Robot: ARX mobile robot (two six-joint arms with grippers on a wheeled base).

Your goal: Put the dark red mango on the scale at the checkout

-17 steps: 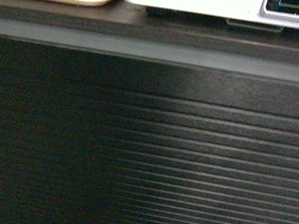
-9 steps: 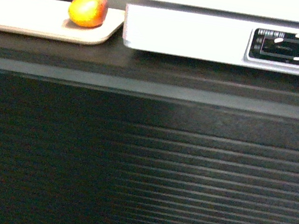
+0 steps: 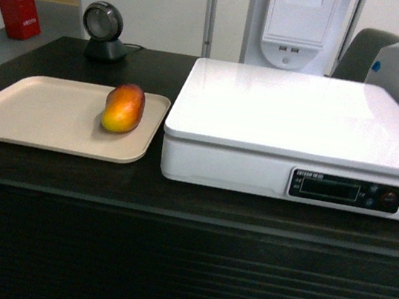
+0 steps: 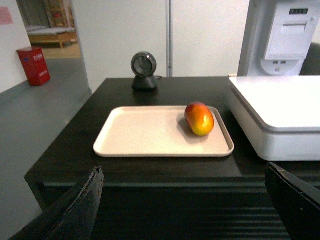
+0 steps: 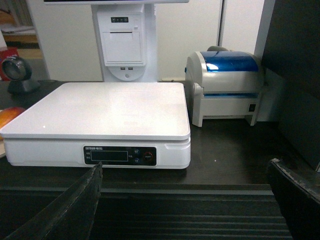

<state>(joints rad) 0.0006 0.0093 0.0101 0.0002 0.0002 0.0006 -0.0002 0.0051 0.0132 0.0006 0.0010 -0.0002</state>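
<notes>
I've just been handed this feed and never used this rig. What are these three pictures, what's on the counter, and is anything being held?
It is a wheeled robot with two arms. One picture comes from its head camera; the other two from cameras on each wrist, where the dark shapes at the bottom corners are open jaws, left gripper and right gripper. Neither holds anything. On the dark counter a mango lies on a beige tray, near its right edge. Beside the tray stands a white scale, nothing on its platform. Behind are a round scanner and a blue-topped printer.

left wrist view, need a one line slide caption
Red-orange mango lying on the beige tray, beside the white scale.
</notes>
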